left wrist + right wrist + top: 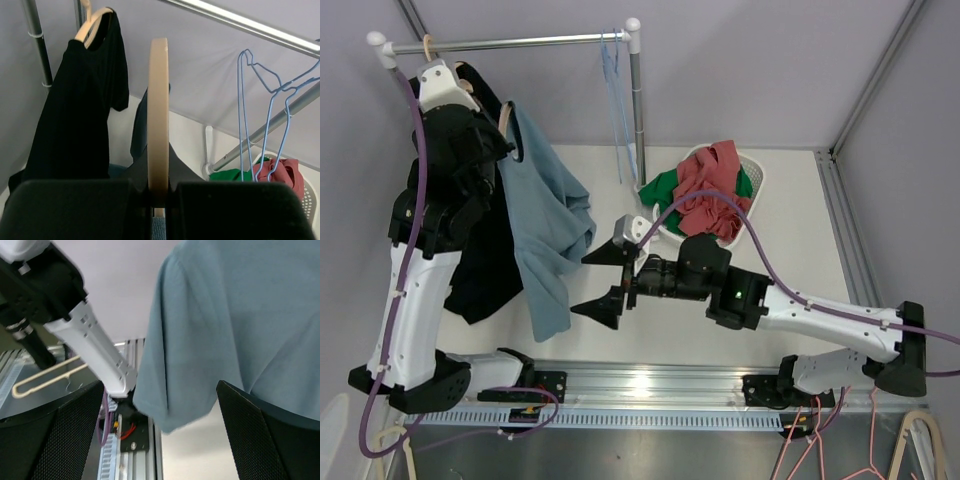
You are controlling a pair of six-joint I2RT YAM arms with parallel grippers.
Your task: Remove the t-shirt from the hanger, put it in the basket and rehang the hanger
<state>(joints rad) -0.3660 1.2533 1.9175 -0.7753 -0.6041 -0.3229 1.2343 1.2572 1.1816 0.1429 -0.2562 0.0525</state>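
The blue-grey t-shirt (pixel 546 215) hangs at the left of the table from a wooden hanger (pixel 158 115). Its length runs from the hanger at the far left down toward the near edge. The left gripper (pixel 159 192) is clamped on that hanger and holds it up beside a black t-shirt (pixel 75 120) on the rail (pixel 520 42). The right gripper (pixel 603 282) is the nearer free hand. Its jaws are spread wide and hold nothing, and it sits just right of the shirt's lower half. The cloth therefore lies to its left, in line with its open jaws. Farther right is the laundry basket (pixel 752 166).

Blue t-shirt (pixel 240 325), right hand (pixel 160 440) spread wide
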